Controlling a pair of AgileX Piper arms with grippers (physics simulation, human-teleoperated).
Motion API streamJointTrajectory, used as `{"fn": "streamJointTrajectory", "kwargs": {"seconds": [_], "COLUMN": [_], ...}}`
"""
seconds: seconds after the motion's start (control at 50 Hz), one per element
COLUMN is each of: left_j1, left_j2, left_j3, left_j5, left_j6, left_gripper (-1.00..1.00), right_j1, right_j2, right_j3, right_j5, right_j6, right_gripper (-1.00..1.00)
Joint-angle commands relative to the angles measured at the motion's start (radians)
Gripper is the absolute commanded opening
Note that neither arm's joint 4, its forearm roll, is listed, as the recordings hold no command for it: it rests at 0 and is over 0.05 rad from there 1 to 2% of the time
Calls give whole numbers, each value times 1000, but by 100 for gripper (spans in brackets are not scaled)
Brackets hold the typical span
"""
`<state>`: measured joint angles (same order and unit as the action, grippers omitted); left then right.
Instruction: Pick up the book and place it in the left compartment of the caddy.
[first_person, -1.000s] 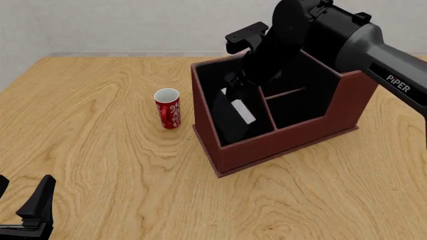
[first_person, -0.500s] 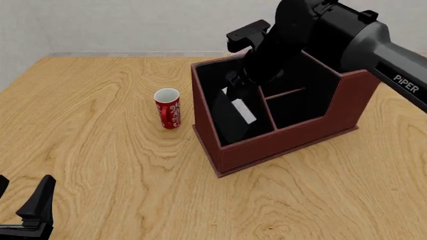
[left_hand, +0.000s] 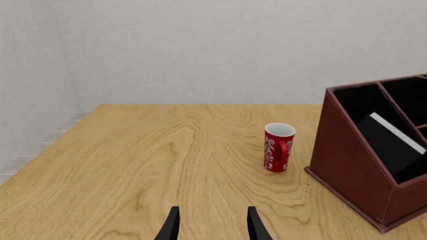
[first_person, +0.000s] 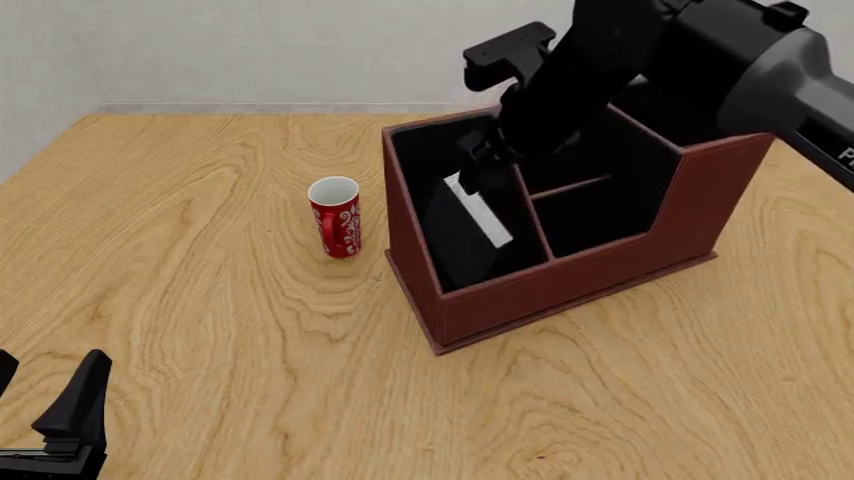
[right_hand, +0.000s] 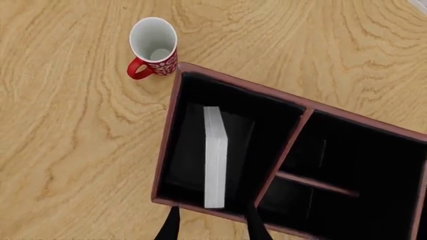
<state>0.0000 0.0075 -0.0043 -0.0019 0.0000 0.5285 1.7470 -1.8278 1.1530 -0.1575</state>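
Book (first_person: 470, 222) time: the black book sits inside my big red-brown caddy (first_person: 574, 285). It is in the left compartment (right_hand: 193, 150), the long thin slot at the low end. The book leans over in there, not straight up. Its white page edge (right_hand: 215, 155) points up, and I can see it from above in my right wrist view.

My right hand (right_hand: 208, 227) hangs over the caddy, above the slot with the book. Its two fingers (right_hand: 171, 227) are spread apart. They hold nothing. The book is below them and they do not touch it. In the front view my right arm (first_person: 694, 50) is big and dark and reaches in from 2 o'clock, so it hides the back of the caddy.

My left hand (left_hand: 212, 227) is low over the bench (first_person: 200, 330), far down at 8 o'clock in the front view. Its fingers (left_hand: 255, 225) are spread apart too, with only bare wood between them. It is well apart from the caddy.

A small red cup (first_person: 335, 216) with white swirls stands up on the bench. It is just beside the caddy, at 9 o'clock from it. The cup has a handle (right_hand: 137, 70) and is white inside.

The other slots of the caddy look dark.
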Motion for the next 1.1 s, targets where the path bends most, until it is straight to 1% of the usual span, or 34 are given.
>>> {"fn": "streamJointTrajectory", "kwargs": {"seconds": [0.02,0.14,0.32,0.46,0.54,0.62,0.82,1.0,1.1], "left_j1": [0,0,0,0,0,0,0,0,0], "left_j2": [0,0,0,0,0,0,0,0,0], "left_j3": [0,0,0,0,0,0,0,0,0], "left_j5": [0,0,0,0,0,0,0,0,0], "left_j6": [0,0,0,0,0,0,0,0,0], "left_gripper": [100,100,100,100,100,100,100,100,100], "right_j1": [-3,-11,5,24,39,45,60,56,65], "right_j2": [-15,-36,-98,-154,-189,-211,-278,-341,-382], "right_j3": [-17,-36,-1,48,95,111,193,226,255], "right_j5": [21,40,41,34,25,21,-4,-6,-12], "right_j6": [-7,-13,-4,11,17,22,31,33,45], "right_gripper": [100,100,100,100,100,100,100,100,100]}}
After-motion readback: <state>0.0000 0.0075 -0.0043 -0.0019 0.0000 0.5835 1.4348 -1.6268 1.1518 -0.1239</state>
